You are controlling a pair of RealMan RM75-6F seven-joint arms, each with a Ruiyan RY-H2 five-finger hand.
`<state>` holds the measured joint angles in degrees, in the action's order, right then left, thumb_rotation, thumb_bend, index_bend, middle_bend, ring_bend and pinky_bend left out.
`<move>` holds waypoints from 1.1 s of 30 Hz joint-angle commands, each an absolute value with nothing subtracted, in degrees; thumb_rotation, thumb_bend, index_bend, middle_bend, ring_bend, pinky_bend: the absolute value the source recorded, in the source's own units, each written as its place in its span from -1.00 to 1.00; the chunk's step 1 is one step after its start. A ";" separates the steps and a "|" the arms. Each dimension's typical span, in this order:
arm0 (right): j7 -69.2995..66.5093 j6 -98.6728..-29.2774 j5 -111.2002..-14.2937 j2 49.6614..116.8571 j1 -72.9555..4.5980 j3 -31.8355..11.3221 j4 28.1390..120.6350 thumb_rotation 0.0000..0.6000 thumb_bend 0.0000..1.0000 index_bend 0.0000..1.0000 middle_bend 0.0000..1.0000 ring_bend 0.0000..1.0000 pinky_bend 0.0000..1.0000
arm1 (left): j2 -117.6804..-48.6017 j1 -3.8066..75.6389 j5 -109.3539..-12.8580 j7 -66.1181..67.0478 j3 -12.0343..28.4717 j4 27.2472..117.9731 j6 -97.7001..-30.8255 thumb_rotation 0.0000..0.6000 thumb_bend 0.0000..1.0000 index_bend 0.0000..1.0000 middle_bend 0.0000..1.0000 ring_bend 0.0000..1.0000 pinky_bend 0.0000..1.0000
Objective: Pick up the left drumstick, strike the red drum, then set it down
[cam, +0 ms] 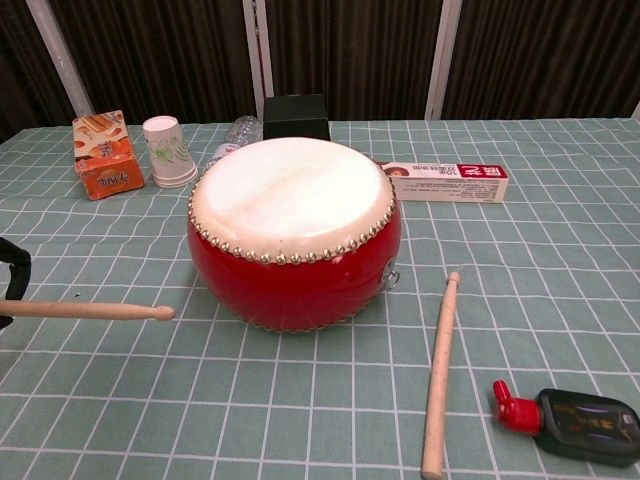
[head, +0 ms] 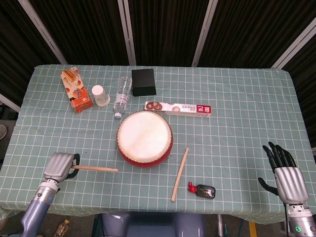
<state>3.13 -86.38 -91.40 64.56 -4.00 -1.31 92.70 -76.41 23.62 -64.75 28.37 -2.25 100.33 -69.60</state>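
The red drum (head: 144, 139) with its pale skin (cam: 290, 195) stands mid-table. My left hand (head: 60, 167) sits at the table's front left and grips the left drumstick (head: 97, 169) by its butt. The stick (cam: 88, 310) lies level and low over the cloth, tip pointing right toward the drum, stopping short of it. In the chest view only a dark sliver of that hand (cam: 12, 272) shows at the left edge. My right hand (head: 285, 174) rests at the front right, fingers apart, holding nothing.
A second drumstick (head: 180, 174) lies right of the drum, with a black-and-red bottle (head: 202, 190) beside it. Behind the drum are a long box (head: 178, 108), a black box (head: 143, 82), a water bottle (head: 122, 95), a paper cup (head: 100, 95) and an orange carton (head: 76, 89).
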 commanded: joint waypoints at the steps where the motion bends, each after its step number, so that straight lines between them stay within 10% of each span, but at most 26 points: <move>1: 3.11 -86.44 -91.44 64.61 -3.97 -1.30 92.68 1.00 -0.50 -1.00 -1.00 -1.00 -0.77 | -76.22 23.79 -64.61 28.82 -2.14 100.59 -68.98 1.00 -0.43 0.02 0.58 0.60 0.69; 13: 3.04 -86.48 -91.40 64.53 -3.94 -1.31 92.59 1.00 -0.50 -1.00 -1.00 -1.00 -0.77 | -70.03 24.37 -59.74 32.18 -1.33 108.13 -67.73 1.00 -0.79 -0.46 -0.24 -0.31 -0.06; 23: 2.63 -86.67 -92.27 64.61 -4.08 -1.12 92.00 1.00 -0.50 -1.00 -1.00 -1.00 -0.77 | -64.17 17.42 -80.19 17.26 -4.07 106.31 -78.77 1.00 -0.94 -0.92 -0.88 -0.94 -0.74; 33: 3.40 -87.29 -93.25 65.14 -4.16 -1.06 91.31 1.00 -0.50 -1.00 -1.00 -1.00 -0.77 | -62.14 10.81 -87.33 7.40 -7.20 97.02 -85.64 1.00 -1.00 -1.00 -1.00 -1.00 -1.00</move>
